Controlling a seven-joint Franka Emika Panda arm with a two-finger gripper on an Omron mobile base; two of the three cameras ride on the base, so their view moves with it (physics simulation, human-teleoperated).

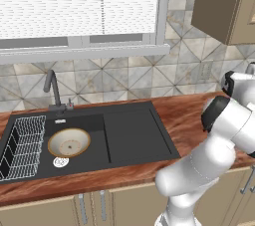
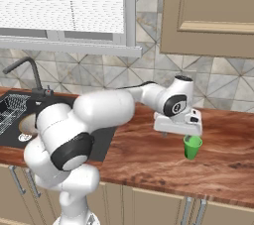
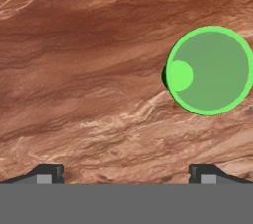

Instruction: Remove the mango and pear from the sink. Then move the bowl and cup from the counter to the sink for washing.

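The small green cup (image 2: 192,147) stands upright on the reddish-brown counter (image 2: 149,164), well to the right of the sink. My gripper (image 2: 187,135) hangs near the cup. From above, the cup (image 3: 209,70) lies ahead and to the right of my gripper (image 3: 126,173), which is open with only bare counter (image 3: 89,70) between its fingertips (image 3: 49,172). The beige bowl (image 1: 69,142) sits inside the basin of the black sink (image 1: 134,135). The mango and the pear are out of view.
A white wire rack (image 1: 25,145) fills the basin's left end and a dark faucet (image 1: 52,88) rises behind it. The tiled wall runs along the back. A wall cabinet (image 2: 208,11) hangs above the cup's stretch of counter.
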